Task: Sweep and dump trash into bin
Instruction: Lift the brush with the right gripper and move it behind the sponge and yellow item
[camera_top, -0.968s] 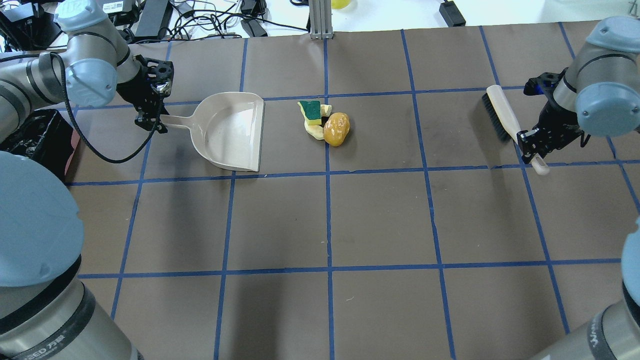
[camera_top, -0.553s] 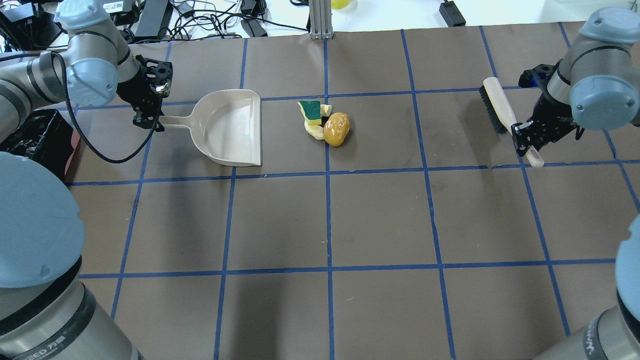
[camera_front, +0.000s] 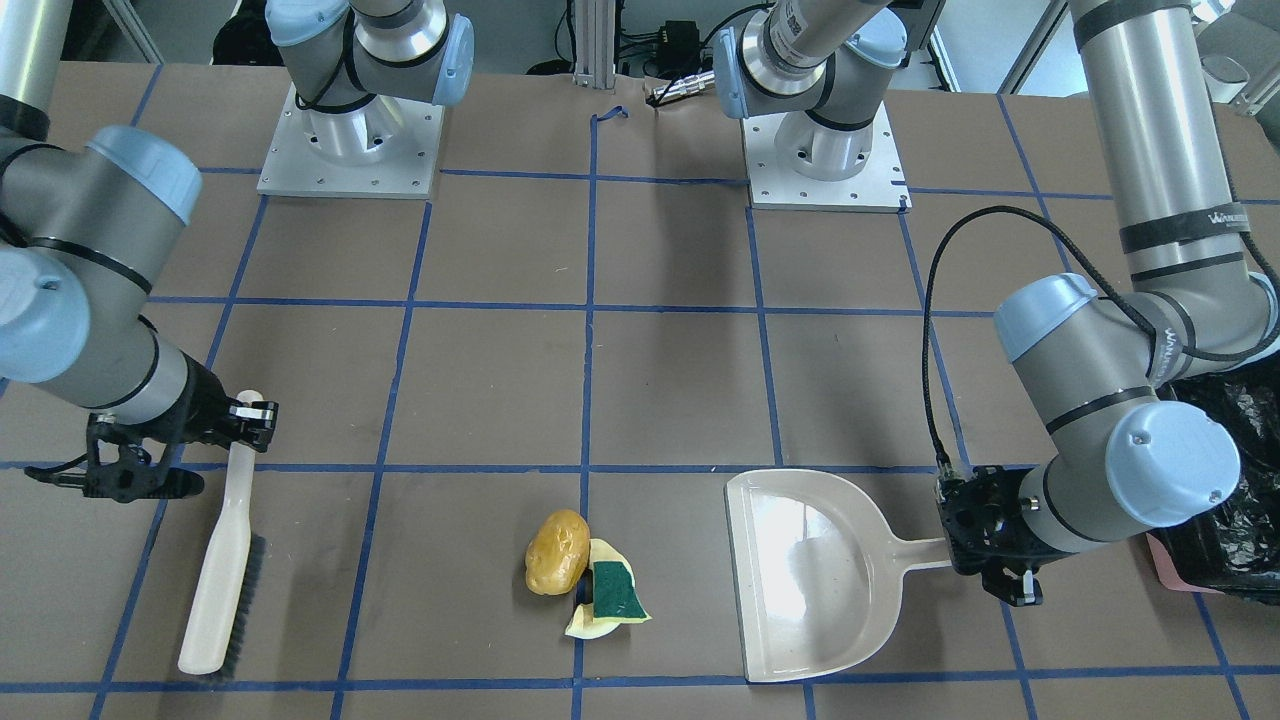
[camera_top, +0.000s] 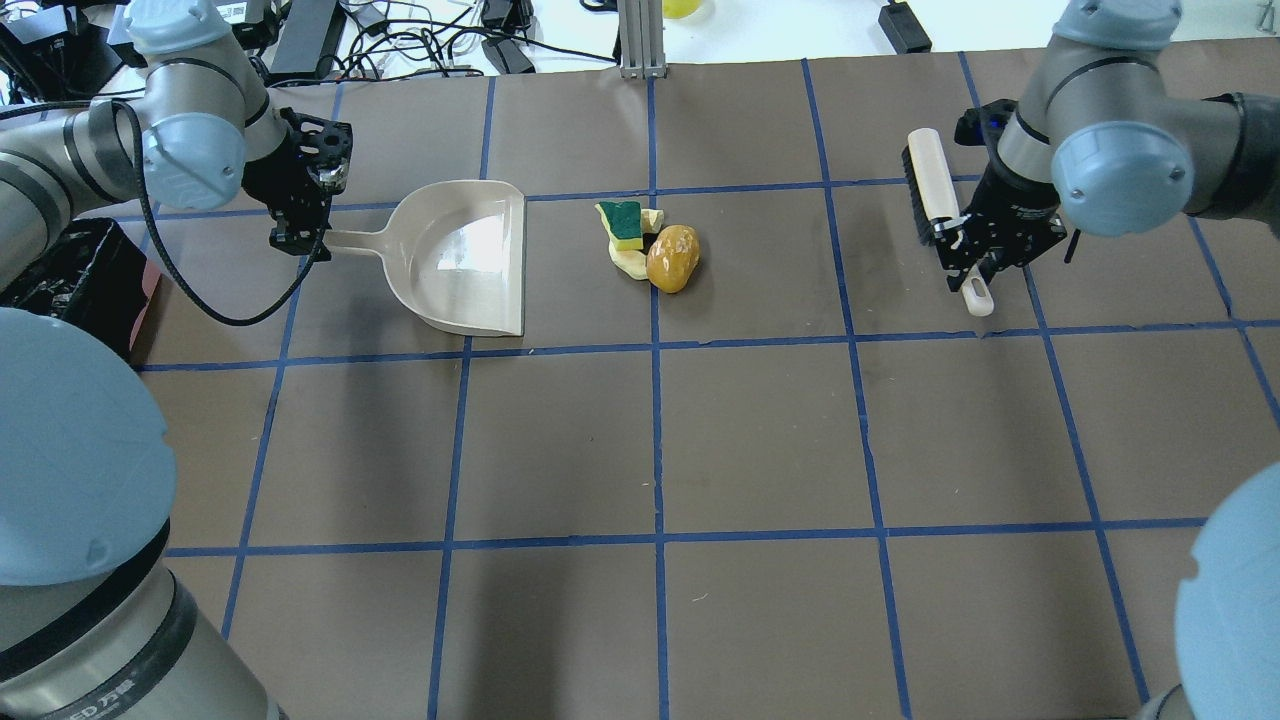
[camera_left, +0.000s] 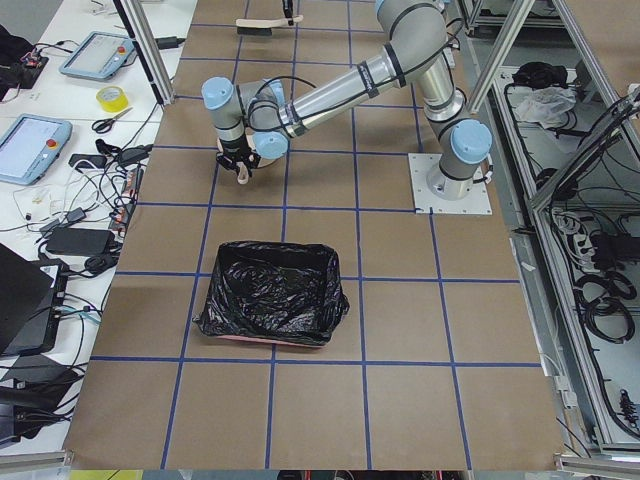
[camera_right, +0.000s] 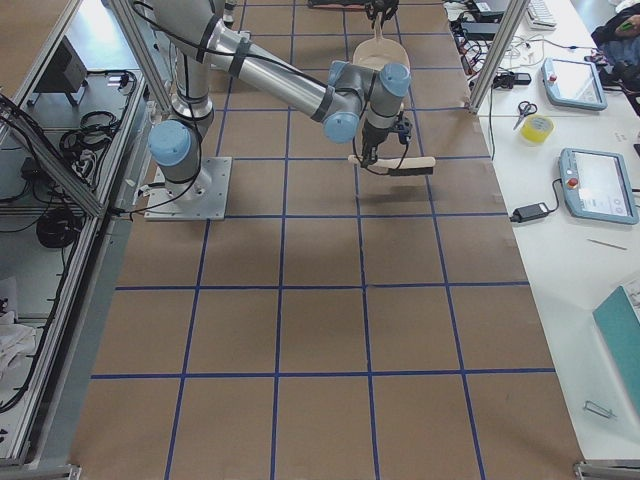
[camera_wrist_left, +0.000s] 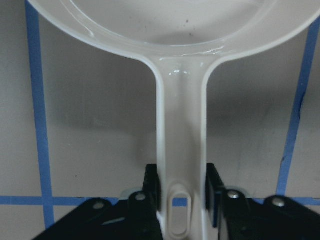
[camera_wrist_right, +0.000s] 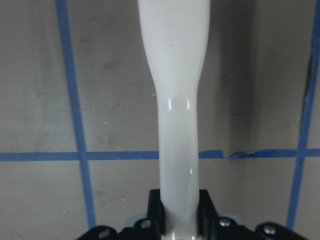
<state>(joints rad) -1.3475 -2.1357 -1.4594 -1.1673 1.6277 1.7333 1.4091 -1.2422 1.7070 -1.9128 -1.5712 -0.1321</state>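
The trash lies mid-table in a small pile: a yellow-brown potato-like lump (camera_top: 672, 258), a green-topped sponge piece (camera_top: 624, 224) and pale peel scraps (camera_top: 628, 264). To its left rests the beige dustpan (camera_top: 470, 260), its open edge facing the pile a short gap away. My left gripper (camera_top: 305, 240) is shut on the dustpan's handle (camera_wrist_left: 181, 150). Right of the pile, about a tile away, my right gripper (camera_top: 972, 255) is shut on the white handle (camera_wrist_right: 175, 125) of a black-bristled brush (camera_top: 932, 185). The bin (camera_left: 275, 305), pink with a black bag, stands at the left end of the table.
Cables and power bricks (camera_top: 400, 35) and an aluminium post (camera_top: 640, 40) sit past the far edge. Both arm bases (camera_front: 350, 140) are bolted down on the robot's side. Tablets (camera_left: 35, 145) lie on a side table past the far edge.
My right arm has carried the brush left toward the pile and turned it nearly straight along the table's depth. The dustpan and left gripper have barely shifted. The trash has not moved.
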